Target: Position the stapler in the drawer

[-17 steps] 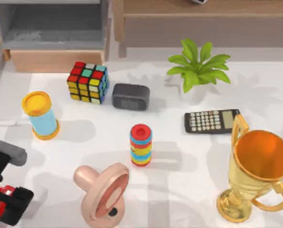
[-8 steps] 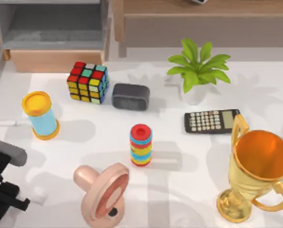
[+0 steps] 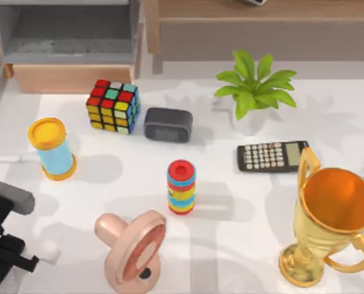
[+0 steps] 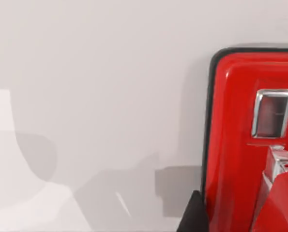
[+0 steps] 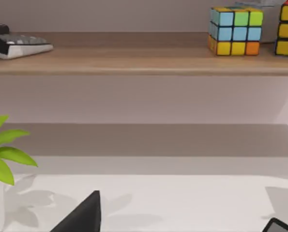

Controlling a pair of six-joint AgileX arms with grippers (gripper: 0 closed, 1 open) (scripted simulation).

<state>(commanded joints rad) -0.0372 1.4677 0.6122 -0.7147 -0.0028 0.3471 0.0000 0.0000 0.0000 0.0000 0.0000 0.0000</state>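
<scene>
Since a second ago my left arm has pulled back toward the near left corner of the table, and the stapler (image 4: 240, 145) has gone with it, so that just a sliver of red stays at the top view's bottom-left edge. In the last half second almost nothing has shifted. My left gripper (image 3: 10, 260) sits low over that corner; I cannot tell how wide its fingers stand or whether they grip the stapler, though the left wrist view shows the red body lying right below on the white table (image 3: 230, 245).

Farther in, near the front, lie a pink pacifier (image 3: 131, 248) and, at the right, a gold trophy (image 3: 331, 220). Mid-table stand the ring stack (image 3: 181, 187), a blue and yellow canister (image 3: 53, 149) and a calculator (image 3: 271, 156). Beyond them sit the Rubik's cube (image 3: 112, 106), a dark clock (image 3: 167, 124) and a potted plant (image 3: 255, 89). At the far left the drawer (image 3: 71, 78) stands open, well apart from the stapler.
</scene>
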